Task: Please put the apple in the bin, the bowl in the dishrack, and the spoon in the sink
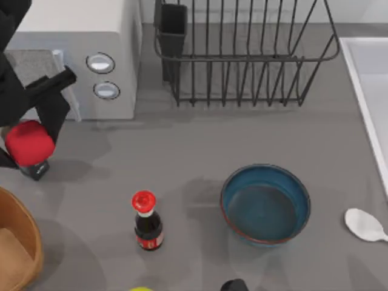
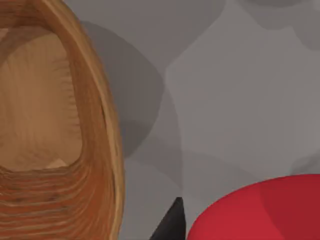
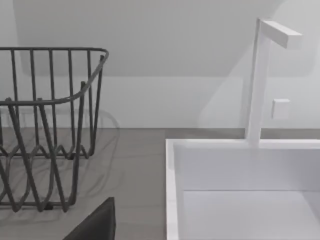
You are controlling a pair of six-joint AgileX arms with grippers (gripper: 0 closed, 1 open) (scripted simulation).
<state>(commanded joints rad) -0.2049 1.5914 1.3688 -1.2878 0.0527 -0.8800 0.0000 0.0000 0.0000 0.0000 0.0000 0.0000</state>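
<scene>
Looking down from the top view first.
Left hand (image 1: 29,151): at the left side of the surface (image 1: 200,139), in front of the microwave (image 1: 79,57), clamped on the apple (image 1: 28,142), which is held above the surface, not yet over the bin (image 1: 30,233).
Bin: at the lower left corner, partly cut off by the edge, nothing red inside.
Bowl (image 1: 265,205): upright on the surface, right of centre, well in front of the dishrack (image 1: 242,54).
Spoon (image 1: 365,224): lying on the surface just right of the bowl, near the right edge, outside the sink (image 1: 370,85).
Sauce bottle (image 1: 147,221): upright between bin and bowl.
Right arm (image 1: 233,285): out of view.

Left wrist view.
Apple (image 2: 265,210): close under the camera, with one dark fingertip (image 2: 172,222) beside it.
Bin (image 2: 107,140): wooden rim and hollow off to the side, apart from the apple.

Right wrist view.
Dishrack (image 3: 50,125): standing beside the sink (image 3: 172,185), a strip of surface between them.
Faucet (image 3: 262,75): white, rising at the sink's back rim.
Right hand: I cannot tell whether its fingers are apart or together.
</scene>
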